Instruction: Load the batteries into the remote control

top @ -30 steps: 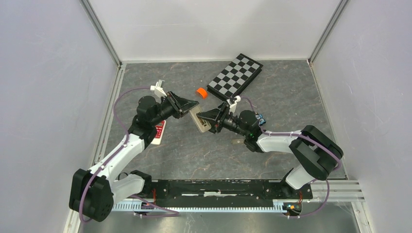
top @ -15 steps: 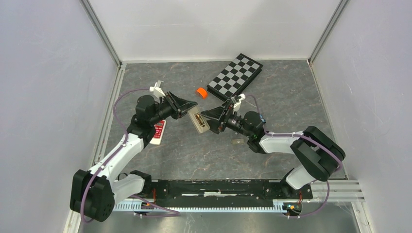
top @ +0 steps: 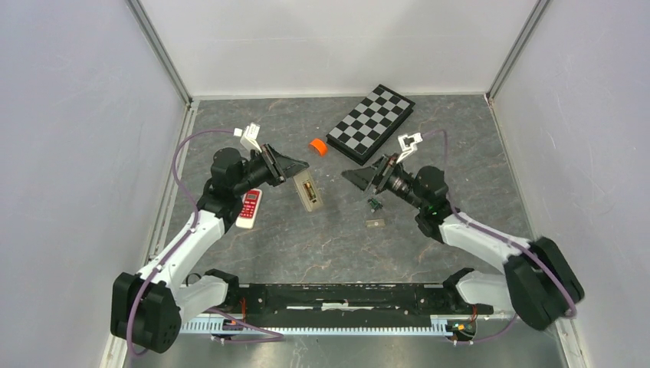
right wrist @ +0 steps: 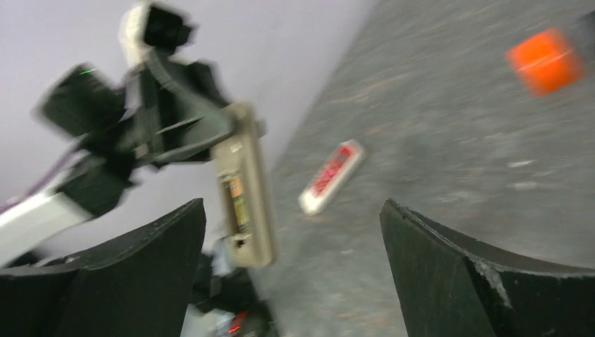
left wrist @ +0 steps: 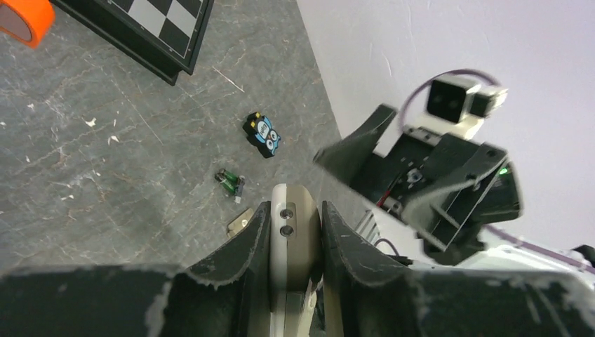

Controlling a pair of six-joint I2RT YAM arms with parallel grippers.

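My left gripper is shut on one end of a beige remote control and holds it above the floor. In the left wrist view the remote sits clamped between both fingers. Its back compartment faces the right wrist camera, with a golden-looking battery inside, blurred. My right gripper hangs open to the right of the remote, apart from it, with nothing between its fingers. Green-tinted batteries lie on the floor under the right gripper and also show in the left wrist view.
A small beige cover plate lies by the batteries. A red-and-white remote lies under the left arm. An orange roll and a chessboard sit at the back. A blue-and-black gadget lies on the floor.
My right gripper has opened wide and drawn back to the right, away from the remote. The left gripper still holds the remote, shifted slightly left.
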